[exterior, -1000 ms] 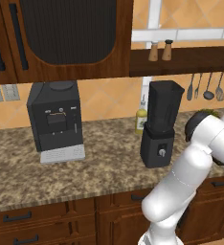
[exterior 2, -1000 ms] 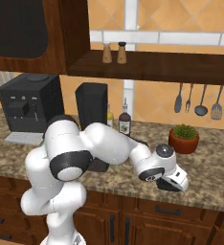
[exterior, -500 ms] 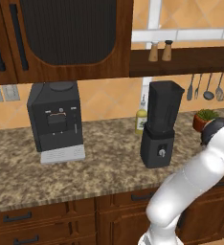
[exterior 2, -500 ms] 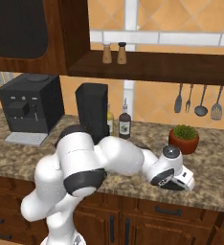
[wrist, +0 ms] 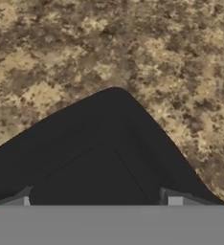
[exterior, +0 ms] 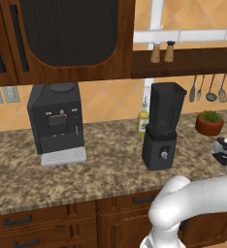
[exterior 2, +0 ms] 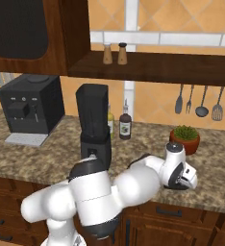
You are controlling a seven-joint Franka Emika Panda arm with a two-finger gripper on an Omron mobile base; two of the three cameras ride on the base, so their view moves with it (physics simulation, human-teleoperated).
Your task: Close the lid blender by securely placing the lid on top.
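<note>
Blender (exterior: 161,127) stands on the granite counter (exterior: 105,169), right of the coffee machine (exterior: 56,122). Right of the blender, the gripper (exterior 2: 181,178) hangs spread over the black lid (wrist: 104,153), not gripping it.

Blender (exterior: 161,128) stands mid-counter (exterior: 105,167), coffee machine (exterior: 56,121) well to its left, bottle (exterior: 143,122) just behind it. Potted plant (exterior: 209,122) at right; lid (wrist: 104,158) lies flat on counter, lower frame of hand view. Gripper (exterior 2: 186,178) low at the counter's front edge, right of blender.
</note>
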